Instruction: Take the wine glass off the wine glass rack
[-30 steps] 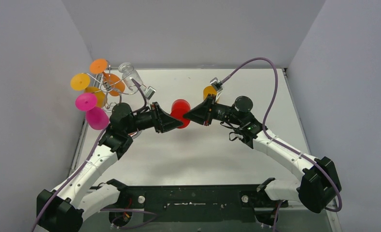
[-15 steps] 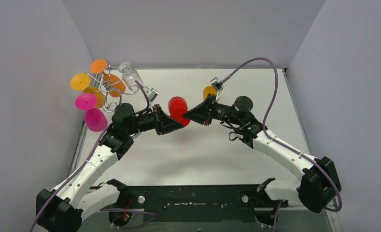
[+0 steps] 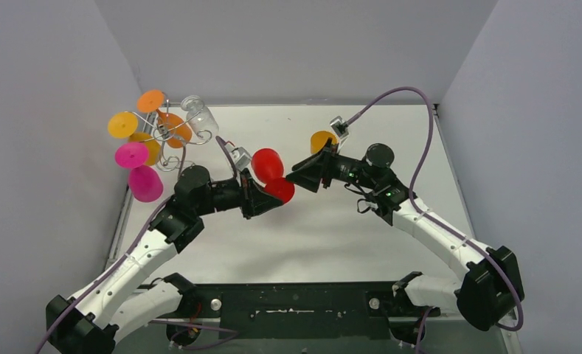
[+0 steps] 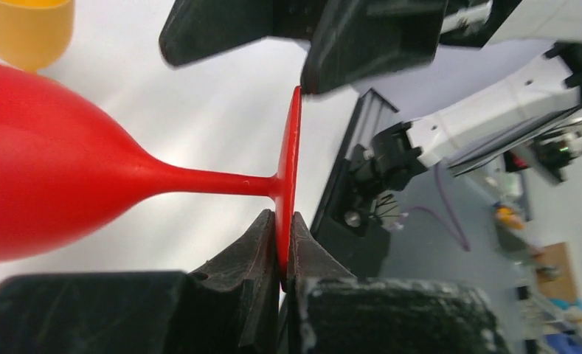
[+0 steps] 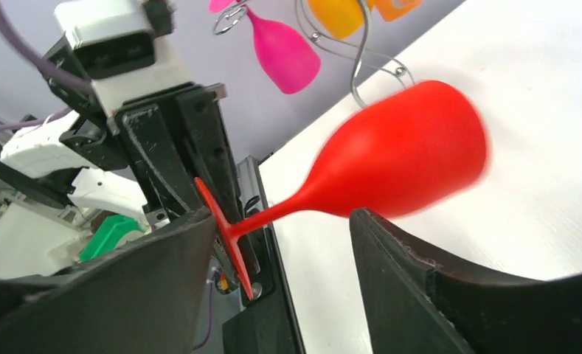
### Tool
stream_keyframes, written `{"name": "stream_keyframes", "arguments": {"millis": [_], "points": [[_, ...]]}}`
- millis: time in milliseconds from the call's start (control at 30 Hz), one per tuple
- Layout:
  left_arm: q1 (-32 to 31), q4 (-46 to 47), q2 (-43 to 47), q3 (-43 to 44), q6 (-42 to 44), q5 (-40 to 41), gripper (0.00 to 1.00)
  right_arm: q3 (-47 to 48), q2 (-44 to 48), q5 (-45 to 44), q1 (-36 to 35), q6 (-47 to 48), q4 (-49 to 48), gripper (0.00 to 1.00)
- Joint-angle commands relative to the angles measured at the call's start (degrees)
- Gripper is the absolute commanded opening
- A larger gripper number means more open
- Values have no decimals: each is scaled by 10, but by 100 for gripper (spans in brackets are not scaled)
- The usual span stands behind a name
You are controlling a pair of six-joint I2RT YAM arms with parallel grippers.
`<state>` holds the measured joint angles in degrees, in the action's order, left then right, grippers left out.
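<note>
My left fingers (image 4: 247,258) clamp the foot of the red wine glass (image 3: 268,164) — off the rack (image 3: 168,134) at far left, over the table's (image 3: 332,228) middle. My right fingers (image 5: 420,287) stand apart, just beside its bowl.

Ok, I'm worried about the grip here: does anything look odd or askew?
Yes: the red wine glass lies sideways above the table, held only by the thin edge of its foot, pinched in the left end effector. The right end effector stands open close by, not gripping.
</note>
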<state>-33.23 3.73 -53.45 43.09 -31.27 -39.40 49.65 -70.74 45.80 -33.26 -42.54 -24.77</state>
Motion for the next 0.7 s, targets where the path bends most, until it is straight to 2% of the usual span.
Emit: {"name": "stream_keyframes", "arguments": {"millis": [0,100,233,400,500,667], "points": [[-36,-82,42,1,167,25,0,16,54,-34,64,32,17,71],[-38,-71,45,-18,202,-4,0,19,72,-36,87,40,30,77],[-39,-107,40,-26,287,-55,0,27,81,-29,119,43,60,80],[-38,-108,50,-31,345,-62,0,33,70,2,159,30,76,81],[-37,-108,55,-37,364,-65,0,36,54,28,173,14,76,82],[-27,-72,61,-63,387,-136,0,50,35,71,180,13,86,82]]}}
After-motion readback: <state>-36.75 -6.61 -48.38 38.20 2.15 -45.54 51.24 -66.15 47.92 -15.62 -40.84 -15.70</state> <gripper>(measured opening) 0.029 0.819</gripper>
